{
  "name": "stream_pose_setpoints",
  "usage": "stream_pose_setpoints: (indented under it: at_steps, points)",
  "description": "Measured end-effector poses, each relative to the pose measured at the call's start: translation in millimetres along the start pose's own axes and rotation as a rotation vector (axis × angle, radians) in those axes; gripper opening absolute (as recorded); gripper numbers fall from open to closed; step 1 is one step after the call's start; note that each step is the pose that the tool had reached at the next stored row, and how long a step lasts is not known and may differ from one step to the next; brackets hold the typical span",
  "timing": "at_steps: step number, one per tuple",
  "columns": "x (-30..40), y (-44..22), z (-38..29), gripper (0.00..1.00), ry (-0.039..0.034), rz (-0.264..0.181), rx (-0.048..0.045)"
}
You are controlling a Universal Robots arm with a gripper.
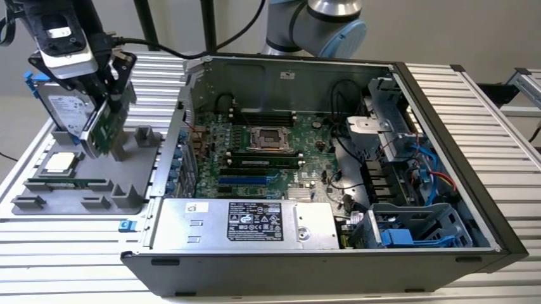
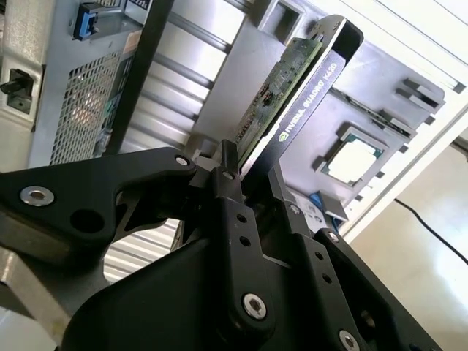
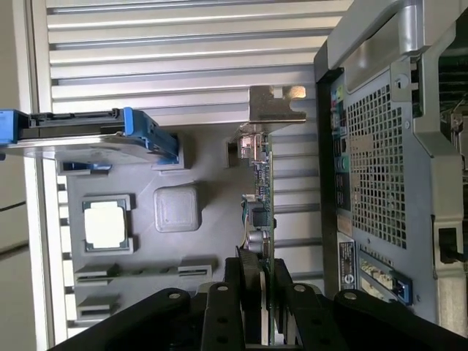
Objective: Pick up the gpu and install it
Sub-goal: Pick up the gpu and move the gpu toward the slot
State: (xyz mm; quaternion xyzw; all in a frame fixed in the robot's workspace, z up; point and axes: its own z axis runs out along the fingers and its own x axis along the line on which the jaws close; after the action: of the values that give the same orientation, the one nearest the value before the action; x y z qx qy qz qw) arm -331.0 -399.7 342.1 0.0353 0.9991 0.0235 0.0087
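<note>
The gpu [image 1: 105,128] is a green card standing on edge over the grey parts tray [image 1: 144,166] at the exterior view's left. My gripper [image 1: 108,95] is shut on its upper edge from above. Whether its lower edge still touches the tray I cannot tell. In the second wrist view the black fingers [image 2: 228,157] clamp the gpu [image 2: 292,95], which shows its green board and black cooler face. In the first wrist view the gpu [image 3: 261,197] is edge-on, its silver bracket [image 3: 276,108] at the far end, held in the gripper [image 3: 263,267].
A hard drive in a blue frame [image 1: 61,106] stands in the tray just behind the gpu. A processor [image 1: 57,163] and a memory stick [image 1: 72,183] lie in the tray. The open computer case [image 1: 439,114] with its motherboard [image 1: 270,158] and power supply [image 1: 245,221] lies to the exterior view's right.
</note>
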Motion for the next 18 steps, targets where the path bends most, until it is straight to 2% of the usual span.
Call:
stream_pose_setpoints:
  at_steps: [18]
  points:
    - [-0.1,0.6,-11.7,0.00,-0.0002,0.000,-0.0001]
